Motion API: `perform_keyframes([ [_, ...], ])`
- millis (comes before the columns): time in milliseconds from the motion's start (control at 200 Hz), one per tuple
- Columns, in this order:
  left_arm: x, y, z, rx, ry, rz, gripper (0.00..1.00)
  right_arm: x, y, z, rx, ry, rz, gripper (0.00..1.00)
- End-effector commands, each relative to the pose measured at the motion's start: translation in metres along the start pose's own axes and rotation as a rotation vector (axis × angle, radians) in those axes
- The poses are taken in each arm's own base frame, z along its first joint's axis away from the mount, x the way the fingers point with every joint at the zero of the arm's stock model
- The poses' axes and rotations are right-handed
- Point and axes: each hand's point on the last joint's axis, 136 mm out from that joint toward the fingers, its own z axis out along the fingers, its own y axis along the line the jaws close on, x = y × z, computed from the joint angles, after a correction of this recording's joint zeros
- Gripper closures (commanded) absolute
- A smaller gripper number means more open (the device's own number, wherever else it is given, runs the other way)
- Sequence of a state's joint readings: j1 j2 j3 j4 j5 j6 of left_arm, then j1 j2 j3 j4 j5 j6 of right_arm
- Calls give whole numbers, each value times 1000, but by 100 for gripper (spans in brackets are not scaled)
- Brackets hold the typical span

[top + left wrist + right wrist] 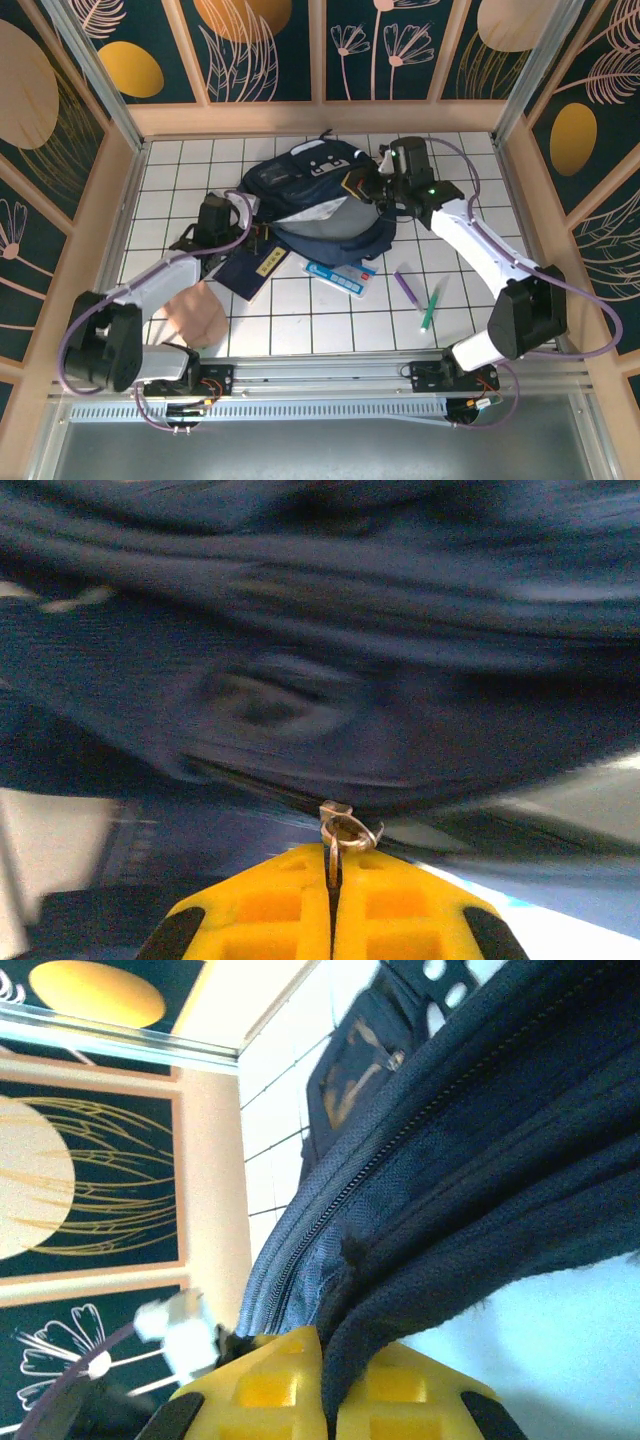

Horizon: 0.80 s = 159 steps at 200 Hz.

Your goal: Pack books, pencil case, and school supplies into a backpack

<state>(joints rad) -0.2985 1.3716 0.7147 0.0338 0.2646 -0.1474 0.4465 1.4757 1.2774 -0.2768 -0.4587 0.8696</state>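
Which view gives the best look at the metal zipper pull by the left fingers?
The left wrist view: the zipper pull sits sharp, pinched at the tips of the shut yellow fingers, against the blurred backpack. In the top view it is too small to tell. The right wrist view shows a different zipper.

the left pincer point(331, 868) pinches a metal zipper pull point(345, 831) under the blurred navy backpack point(300, 630).
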Motion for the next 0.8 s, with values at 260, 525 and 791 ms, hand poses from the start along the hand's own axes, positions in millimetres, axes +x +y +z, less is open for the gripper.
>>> perform_keyframes([
  [260,-58,8,-9,111,-94,144,46,8,40,-17,-192,-141,-108,100],
  [525,-61,-103,-68,338,-257,635,16,18,20,18,-162,-144,-28,100],
  [791,-55,-122,-26,223,-216,854,1,20,39,19,-224,-116,31,100],
])
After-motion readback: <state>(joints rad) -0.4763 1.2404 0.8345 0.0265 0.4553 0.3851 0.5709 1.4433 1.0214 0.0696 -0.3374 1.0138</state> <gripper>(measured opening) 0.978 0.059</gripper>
